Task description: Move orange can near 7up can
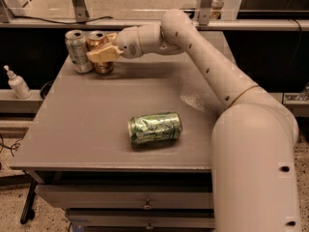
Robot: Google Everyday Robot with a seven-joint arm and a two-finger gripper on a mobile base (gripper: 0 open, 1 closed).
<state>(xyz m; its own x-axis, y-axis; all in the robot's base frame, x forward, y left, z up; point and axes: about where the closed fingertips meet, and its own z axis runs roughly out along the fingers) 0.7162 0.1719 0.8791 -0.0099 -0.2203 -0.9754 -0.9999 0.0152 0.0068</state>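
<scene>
The orange can (103, 67) stands upright at the table's far left corner, right beside the silver-grey 7up can (78, 51), the two nearly touching. My gripper (100, 53) reaches in from the right, and its cream fingers (107, 52) are open around the orange can's upper body. The can's base rests on the grey table (96, 110). The fingers hide the can's middle.
A bright green patterned can (154, 128) lies on its side in the middle of the table. A white pump bottle (18, 83) stands on a ledge left of the table. My arm (212, 66) crosses the table's right side. Drawers (145, 204) sit below the front edge.
</scene>
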